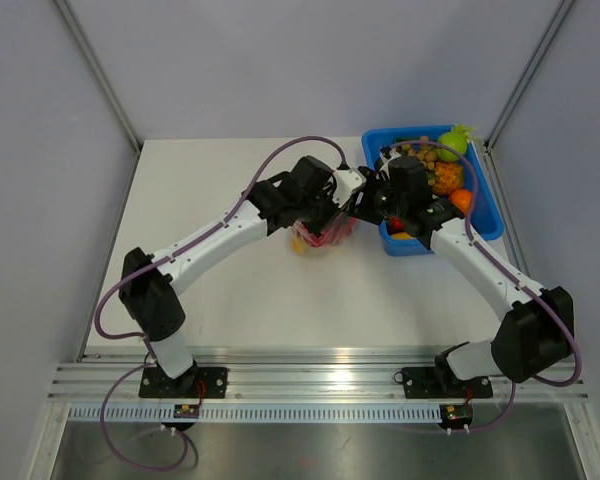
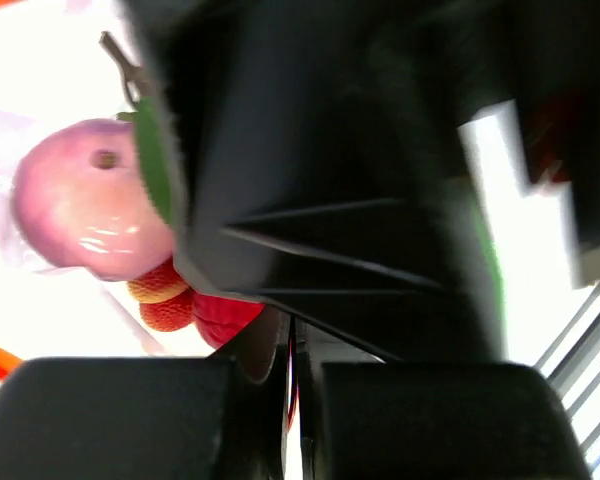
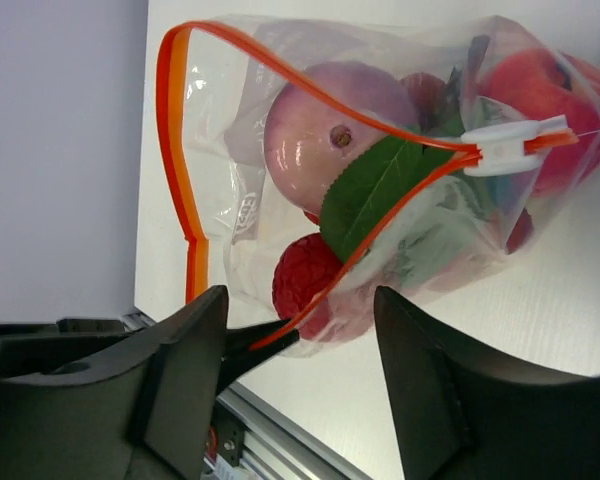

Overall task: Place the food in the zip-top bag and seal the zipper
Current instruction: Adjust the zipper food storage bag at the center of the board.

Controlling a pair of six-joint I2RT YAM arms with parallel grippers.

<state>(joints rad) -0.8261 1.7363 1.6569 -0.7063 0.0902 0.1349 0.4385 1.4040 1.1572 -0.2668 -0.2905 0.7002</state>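
The zip-top bag (image 1: pixel 320 238) lies on the table between my two grippers. In the right wrist view the bag (image 3: pixel 230 215) holds a pink peach (image 3: pixel 305 140) with a green leaf, a red berry (image 3: pixel 305 275) and a red apple (image 3: pixel 530 90). Its zipper (image 3: pixel 175 150) gapes open on the left, and a white slider (image 3: pixel 502 147) sits on it towards the right. My left gripper (image 2: pixel 292 425) is shut on the zipper (image 2: pixel 293 365) at the bag's mouth corner. My right gripper (image 3: pixel 300 380) is open, its jaws wide apart just in front of the bag's mouth.
A blue bin (image 1: pixel 492 222) stands at the back right with more food in it, including a green fruit (image 1: pixel 452 145) and an orange one (image 1: pixel 462 200). The right gripper (image 1: pixel 375 205) hangs by the bin's left wall. Grey walls enclose the table.
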